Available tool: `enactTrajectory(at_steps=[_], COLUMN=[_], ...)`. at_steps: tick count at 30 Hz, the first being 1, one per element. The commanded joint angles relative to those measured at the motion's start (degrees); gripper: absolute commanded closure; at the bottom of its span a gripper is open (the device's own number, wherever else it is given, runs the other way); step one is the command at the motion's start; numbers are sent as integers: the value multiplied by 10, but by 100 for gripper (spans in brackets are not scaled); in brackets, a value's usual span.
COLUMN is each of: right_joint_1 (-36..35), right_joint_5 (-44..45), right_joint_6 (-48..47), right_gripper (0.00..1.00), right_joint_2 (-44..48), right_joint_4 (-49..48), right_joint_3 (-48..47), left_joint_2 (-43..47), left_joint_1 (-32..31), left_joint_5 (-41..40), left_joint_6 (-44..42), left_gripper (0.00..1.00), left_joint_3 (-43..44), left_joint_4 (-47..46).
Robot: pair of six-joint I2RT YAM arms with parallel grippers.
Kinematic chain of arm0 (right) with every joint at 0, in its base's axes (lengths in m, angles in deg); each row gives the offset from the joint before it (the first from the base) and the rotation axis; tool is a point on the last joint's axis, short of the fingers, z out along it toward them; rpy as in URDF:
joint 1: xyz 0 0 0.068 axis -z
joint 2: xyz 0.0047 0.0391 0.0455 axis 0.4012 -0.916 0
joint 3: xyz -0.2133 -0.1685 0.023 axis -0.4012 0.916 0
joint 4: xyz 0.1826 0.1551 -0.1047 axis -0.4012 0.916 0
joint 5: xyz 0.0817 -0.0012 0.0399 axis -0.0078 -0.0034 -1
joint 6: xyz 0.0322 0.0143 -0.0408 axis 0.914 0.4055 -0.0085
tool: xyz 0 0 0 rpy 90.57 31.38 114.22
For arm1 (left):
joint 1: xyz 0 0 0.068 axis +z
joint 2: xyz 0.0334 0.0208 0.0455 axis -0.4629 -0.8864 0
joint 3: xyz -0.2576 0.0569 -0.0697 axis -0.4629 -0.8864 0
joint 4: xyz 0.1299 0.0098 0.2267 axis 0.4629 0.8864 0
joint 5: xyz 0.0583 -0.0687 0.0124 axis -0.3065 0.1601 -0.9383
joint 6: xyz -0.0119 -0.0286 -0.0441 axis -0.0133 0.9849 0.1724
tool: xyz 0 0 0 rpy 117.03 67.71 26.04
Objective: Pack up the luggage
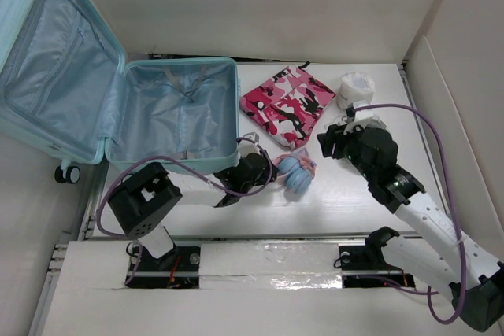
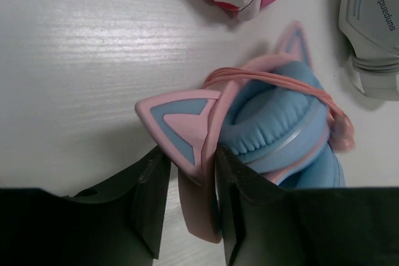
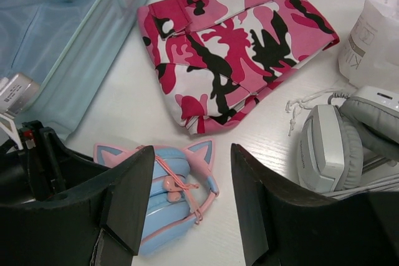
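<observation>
Luggage: pale aqua hard-shell case, lying open at the far left of the table. We record its base half flat on the tabletop, with grey-blue lining and grey straps showing. Its lid half leans outward past the table's left edge, with one spinner wheel visible below it.

Cat-ear headphones: pink band and blue cushions, folded, resting on the table just beside the near right corner of the luggage base.

Left gripper: we find it low at the headphones, one finger on each side of the pink headband. The finger nearer the cushions touches the band and the other stands very close to it. Whether the band is actually pinched we cannot tell.

Camouflage garment: pink, white and black, folded, lying flat just right of the luggage. It is beyond the headphones and apart from them.

Right gripper: we log it as released, fingers part open with nothing between them, hovering above the table near the garment's right corner.

Grey-white headset: on the table beside the right gripper, with a white cord tangled next to it.

White pouch: at the far side of the table, just beyond the headset.
</observation>
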Motion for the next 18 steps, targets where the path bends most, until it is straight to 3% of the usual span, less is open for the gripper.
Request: enactTrajectory(at_steps=[1,3,4,5,13,18], right_joint_1=[-5,-5,-5,-5,-5,-5], right_joint_5=[-10,-10,-10,-10,9,41], right_joint_6=[-7,-7,-7,-7,4,28], right_gripper=[42,42,42,42,42,42], right_joint_2=[12,15,16,18,46,78], right_joint_4=[-36,-36,-36,-36,-48,-64], right_joint_3=[4,3,2,2,8,26], left_joint_2=[-15,-21,-21,-19,66,155], left_joint_1=[2,7,7,7,7,27], left_joint_5=[-3,-3,-2,0,31,5], left_joint_6=[7,3,2,-7,-82,-131], left_gripper=[73,86,98,100,100,100], left_joint_3=[19,22,25,26,74,125], left_joint_4=[-55,-68,-70,-71,-49,-10])
